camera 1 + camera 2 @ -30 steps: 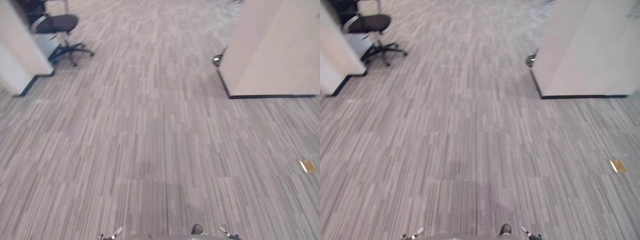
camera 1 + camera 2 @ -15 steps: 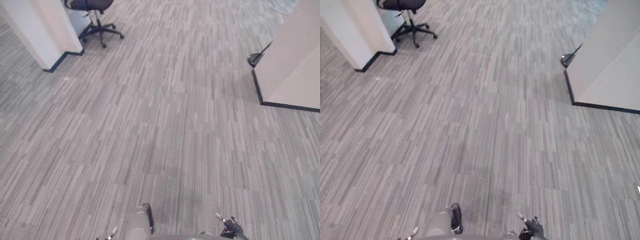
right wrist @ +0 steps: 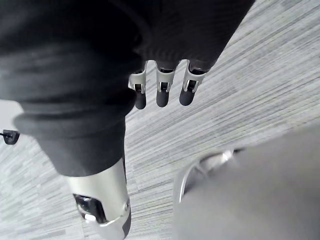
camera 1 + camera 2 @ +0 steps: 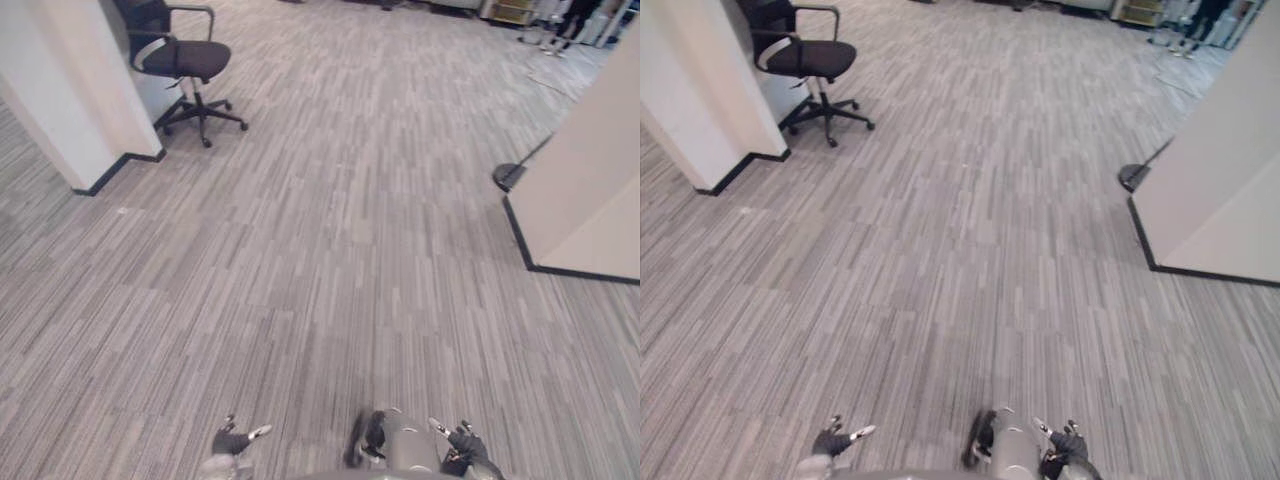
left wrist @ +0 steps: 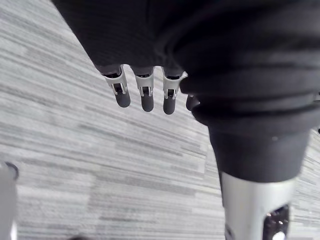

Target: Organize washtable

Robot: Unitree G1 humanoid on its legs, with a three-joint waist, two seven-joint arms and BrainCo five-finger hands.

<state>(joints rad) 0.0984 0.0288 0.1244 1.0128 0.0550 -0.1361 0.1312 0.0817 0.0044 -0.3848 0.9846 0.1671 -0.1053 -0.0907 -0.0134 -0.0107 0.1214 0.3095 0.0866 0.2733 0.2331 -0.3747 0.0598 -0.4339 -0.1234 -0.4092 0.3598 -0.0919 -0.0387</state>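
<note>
In the left eye view, a grey striped carpet floor (image 4: 330, 260) stretches ahead. A black swivel office chair (image 4: 185, 60) stands at the far left, just beside a white square pillar with a dark skirting (image 4: 70, 90). At the right is a beige partition wall with a dark base strip (image 4: 590, 190), and a small black round stand base (image 4: 507, 177) sits at its far corner. The left hand (image 4: 232, 441) and the right hand (image 4: 463, 447) hang low at the bottom edge, well apart, above bare carpet.

The right eye view gives the same layout, with open carpet running between the pillar and the partition.

In the left wrist view, that hand's silver dark-tipped fingers (image 5: 146, 95) point loosely down at the carpet. They are relaxed and carry nothing.

In the right wrist view, the other hand's fingers (image 3: 161, 92) hang the same way, slack and empty.

I cannot tell from these pictures where the washtable stands. None of the furniture here looks like one, and nothing to be tidied lies within reach. The step in hand therefore seems to be the approach, so the tidying itself has hardly begun. The next move probably calls for crossing the open carpet, keeping clear of the chair and the stand base, and finding the washtable. The robot would then need to square up to it before either hand reaches for anything.
</note>
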